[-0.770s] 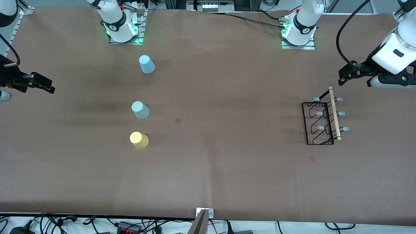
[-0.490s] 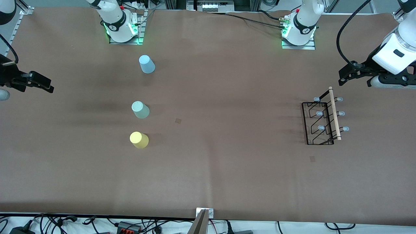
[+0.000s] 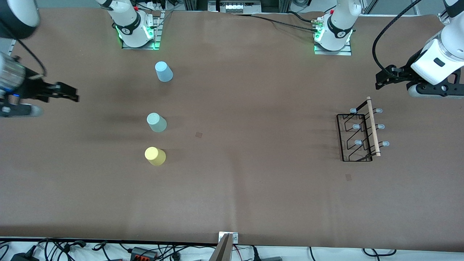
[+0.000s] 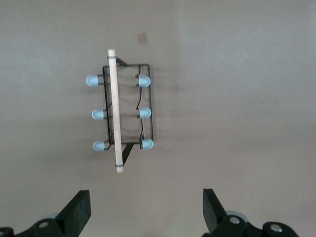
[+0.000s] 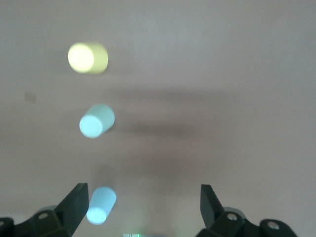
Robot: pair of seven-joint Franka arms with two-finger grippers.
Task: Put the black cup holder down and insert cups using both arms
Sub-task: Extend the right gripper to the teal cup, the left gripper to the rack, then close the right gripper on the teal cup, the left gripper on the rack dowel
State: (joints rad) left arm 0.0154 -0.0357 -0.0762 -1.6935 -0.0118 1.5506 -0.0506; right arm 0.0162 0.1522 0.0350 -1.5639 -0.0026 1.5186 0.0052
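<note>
The holder (image 3: 359, 136) stands on the table (image 3: 253, 188) toward the left arm's end, its wooden rod on top and pale-tipped pegs out to both sides; the left gripper (image 3: 378, 81) hangs over bare table near it, apart from it, fingers spread wide and empty. The blue cup (image 3: 164, 71), mint cup (image 3: 156, 122) and yellow cup (image 3: 155, 156) stand upside down in a row toward the right arm's end, blue nearest the bases and yellow nearest the front camera. The right gripper (image 3: 70, 95) is over bare table at that end, well apart from them, also wide and empty.
</note>
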